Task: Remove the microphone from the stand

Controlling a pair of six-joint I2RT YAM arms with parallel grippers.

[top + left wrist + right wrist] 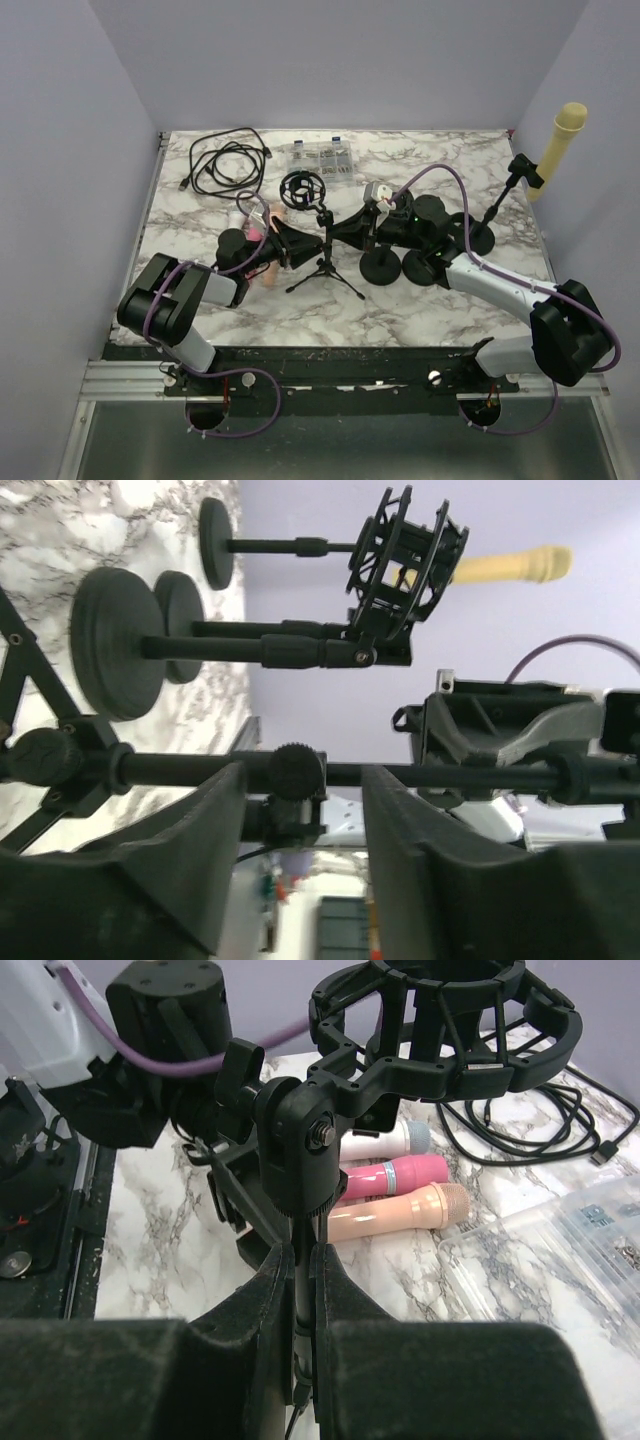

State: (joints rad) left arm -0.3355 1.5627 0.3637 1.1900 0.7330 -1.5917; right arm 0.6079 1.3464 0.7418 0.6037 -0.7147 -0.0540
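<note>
Microphone stand of black metal on tripod legs (326, 262) is upright at the centre of your white marble-patterned table (400, 312), and both arms meet at its pole. Your right gripper (300, 1285), coming in from 3 o'clock, has its black fingers pressed together on the thin pole just below the black ring-shaped shock mount (450, 1030). In the top view, marble shows through that ring. Your left gripper (305, 810), reaching from 9 o'clock, has its fingers spread along the same pole, lower down on either side of a knurled knob (297, 770). There is a gap on both sides, so it pinches nothing.

The one microphone you can see on a stand is the cream-yellow foam-headed microphone (566, 128) at 2 o'clock. It sits tilted in the clip of a black round-based stand (478, 238) and leans past the table's right edge. Three more lie side by side on the marble at 9 o'clock, beside your left arm: a white microphone (385, 1140), a pink microphone (395, 1175) and a peach microphone (400, 1212). A coiled black cable (228, 165) lies at 11 o'clock and a clear plastic parts box (322, 160) at 12 o'clock; its labels are too small to read.
</note>
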